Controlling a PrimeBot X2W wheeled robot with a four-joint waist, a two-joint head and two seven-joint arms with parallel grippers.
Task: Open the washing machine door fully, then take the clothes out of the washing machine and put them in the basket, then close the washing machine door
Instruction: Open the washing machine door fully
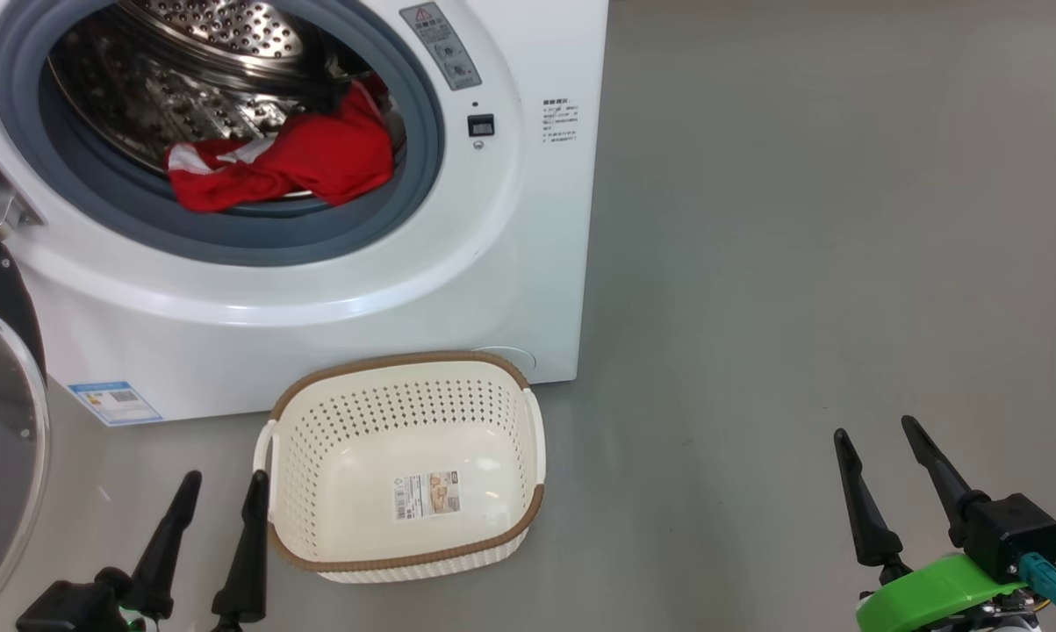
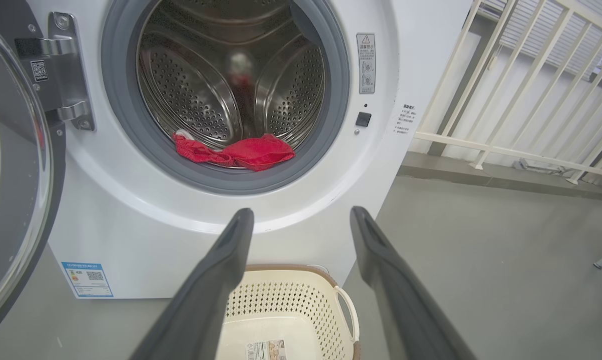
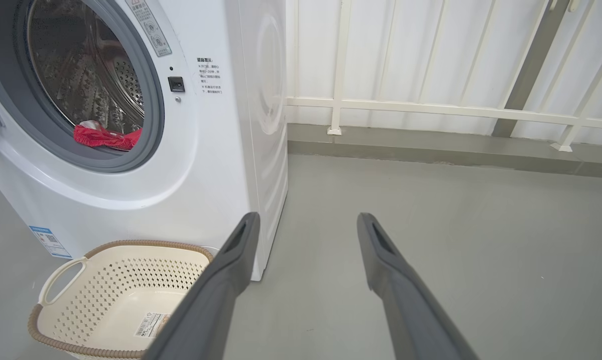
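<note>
The dark two-fingered left gripper [image 1: 225, 481] is held wide open and empty beside the cream perforated plastic basket [image 1: 387, 362], set before the white front-loading washing machine [image 1: 361, 290], where bright red clothes [image 1: 299, 162] are seen in the steel drum [image 1: 185, 96], while the right gripper [image 1: 875, 430] is spread empty over grey floor [image 1: 800, 263].

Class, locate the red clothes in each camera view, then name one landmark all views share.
Head view: red clothes upper left, in the drum.
Left wrist view: red clothes left of centre, low in drum.
Right wrist view: red clothes at left, in drum.
Shared landmark: the basket.
</note>
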